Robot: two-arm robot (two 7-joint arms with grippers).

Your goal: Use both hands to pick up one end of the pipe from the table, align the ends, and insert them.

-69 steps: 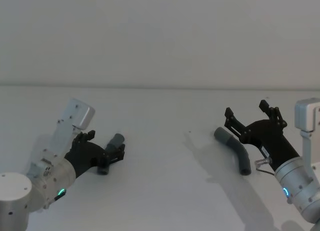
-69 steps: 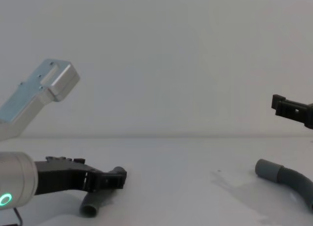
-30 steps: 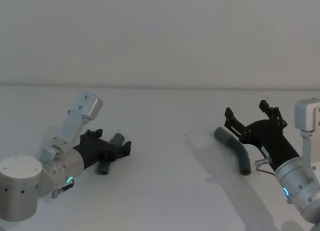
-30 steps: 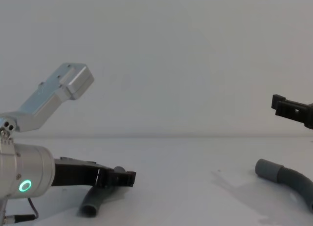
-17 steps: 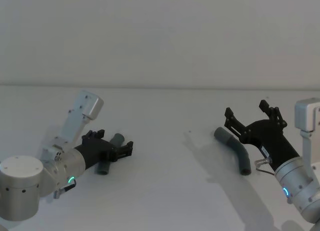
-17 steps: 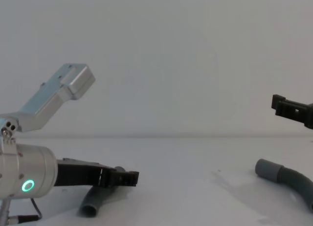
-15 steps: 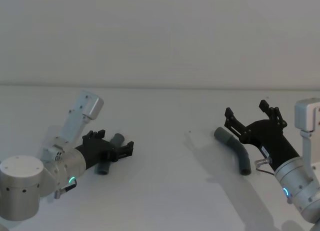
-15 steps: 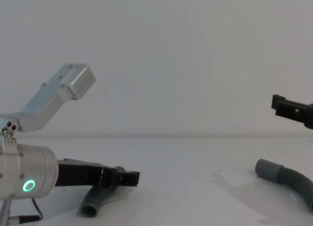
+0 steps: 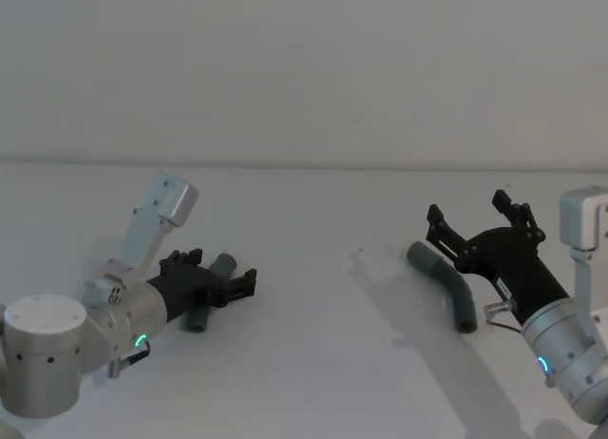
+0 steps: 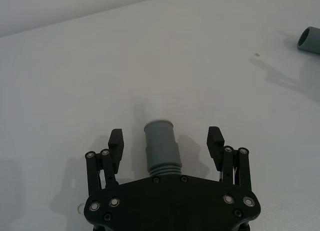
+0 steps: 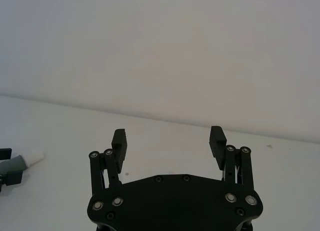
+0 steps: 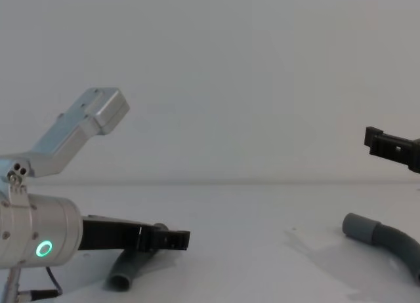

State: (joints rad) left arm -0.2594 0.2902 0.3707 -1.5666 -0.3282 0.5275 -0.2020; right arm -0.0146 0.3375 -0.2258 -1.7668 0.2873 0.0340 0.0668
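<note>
On the white table (image 9: 313, 363) at the left lies the short grey pipe piece (image 9: 196, 319). My left gripper (image 9: 224, 273) is open and low over it. In the left wrist view its smooth cuff end (image 10: 159, 136) stands between the fingers (image 10: 116, 142) of the left gripper (image 10: 166, 139) without touching them. The longer curved pipe piece (image 9: 448, 285) lies at the right, its cuff (image 12: 358, 225) pointing left. My right gripper (image 9: 467, 211) hovers open just behind it, holding nothing, as the right wrist view confirms (image 11: 168, 137).
The left arm's silver link (image 12: 79, 129) rises above its gripper. The longer piece's cuff shows far off in the left wrist view (image 10: 310, 39). Bare table lies between the two pieces.
My left gripper has moved right across the short pipe piece and its wrist has swung right. The right arm and both pipe pieces have stayed put.
</note>
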